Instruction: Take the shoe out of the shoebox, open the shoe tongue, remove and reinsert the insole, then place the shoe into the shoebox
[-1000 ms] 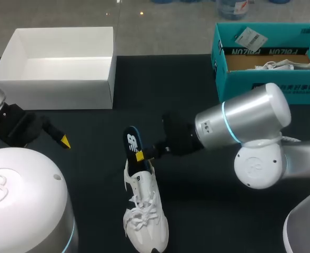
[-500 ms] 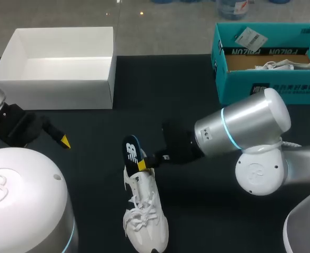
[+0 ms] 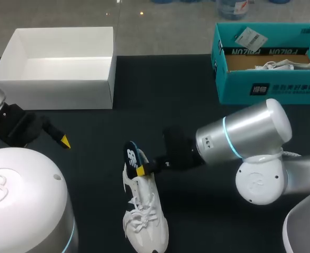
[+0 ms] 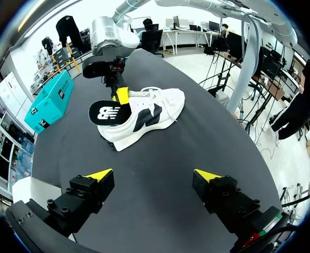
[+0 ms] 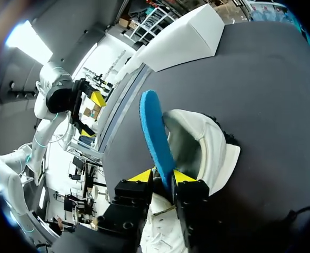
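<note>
- The white shoe (image 3: 144,211) lies on the black table (image 3: 207,116), toe toward the robot and heel toward the far side; it is well apart from both boxes
- The insole (image 5: 155,137), blue beneath and dark on top, stands tilted out of the heel opening; its lower end is inside the shoe
- The right gripper (image 5: 162,176) is narrowed onto the insole; its yellow tips pinch it from two sides just above the collar
- The left gripper (image 4: 155,176) hangs over the table's left side with its fingers spread wide; it holds nothing
- The teal shoebox (image 3: 265,87) sits open at the far right with something white and laced inside; the white box (image 3: 60,84) sits open at the far left
</note>
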Motion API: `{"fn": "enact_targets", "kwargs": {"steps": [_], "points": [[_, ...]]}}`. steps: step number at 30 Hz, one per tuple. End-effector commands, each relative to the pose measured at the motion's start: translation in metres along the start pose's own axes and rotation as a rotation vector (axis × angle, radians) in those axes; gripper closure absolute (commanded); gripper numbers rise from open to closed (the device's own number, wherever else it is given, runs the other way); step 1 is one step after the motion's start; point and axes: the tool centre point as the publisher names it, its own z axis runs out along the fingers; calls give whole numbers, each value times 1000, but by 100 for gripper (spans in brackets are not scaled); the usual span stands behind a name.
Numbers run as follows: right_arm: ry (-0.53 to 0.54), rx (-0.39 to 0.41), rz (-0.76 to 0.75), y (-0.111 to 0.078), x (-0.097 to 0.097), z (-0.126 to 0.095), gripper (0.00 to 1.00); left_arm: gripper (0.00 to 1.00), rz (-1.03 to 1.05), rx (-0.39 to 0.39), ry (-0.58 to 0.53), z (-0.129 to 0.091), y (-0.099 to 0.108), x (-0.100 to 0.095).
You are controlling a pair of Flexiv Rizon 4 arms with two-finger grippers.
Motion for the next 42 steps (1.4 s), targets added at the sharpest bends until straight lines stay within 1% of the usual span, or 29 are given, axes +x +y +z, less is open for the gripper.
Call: {"fn": "enact_targets", "kwargs": {"steps": [1, 5, 6, 11, 13, 14, 16, 18, 22, 29, 31, 34, 35, 36, 39, 42], "points": [[-13, 6, -12, 9, 1, -2, 64, 0, 0, -1, 2, 0, 1, 0], [-14, 7, -25, 17, 3, -1, 62, 0, 0, -1, 2, 0, 1, 0], [-14, 8, -29, 19, 2, -1, 64, 0, 0, -1, 2, 0, 1, 0], [-16, 14, -43, 27, -2, -1, 64, 0, 0, -1, 2, 0, 1, 0], [-17, 15, -44, 29, -2, -1, 67, 0, 0, -1, 2, 0, 1, 0], [-17, 15, -45, 29, -2, -1, 72, 0, 0, -1, 2, 0, 1, 0], [-24, 16, -46, 29, -2, -1, 100, 0, 0, -1, 2, 0, 1, 0], [-27, 17, -45, 27, -1, -3, 100, 0, 0, -1, 2, 0, 1, 0], [-22, 27, -22, 16, 0, -1, 100, 0, 0, -1, 2, 0, 1, 0], [8, 48, 33, -8, 2, 14, 100, 0, 0, -1, 2, 0, 1, 0], [14, 47, 49, -14, -1, 17, 100, 0, 0, -1, 2, 0, 1, 0], [15, 45, 57, -16, -2, 17, 100, 0, 0, -1, 2, 0, 1, 0], [16, 41, 56, -14, -3, 15, 84, 0, 0, -1, 2, 0, 1, 0], [11, 38, 50, -12, -4, 13, 75, 0, 0, -1, 2, 0, 1, 0], [-3, 30, 29, -1, -3, 7, 61, 0, 0, -1, 2, 0, 1, 0], [-13, 24, 11, 10, -2, 3, 57, 0, 0, -1, 2, 0, 1, 0]]}}
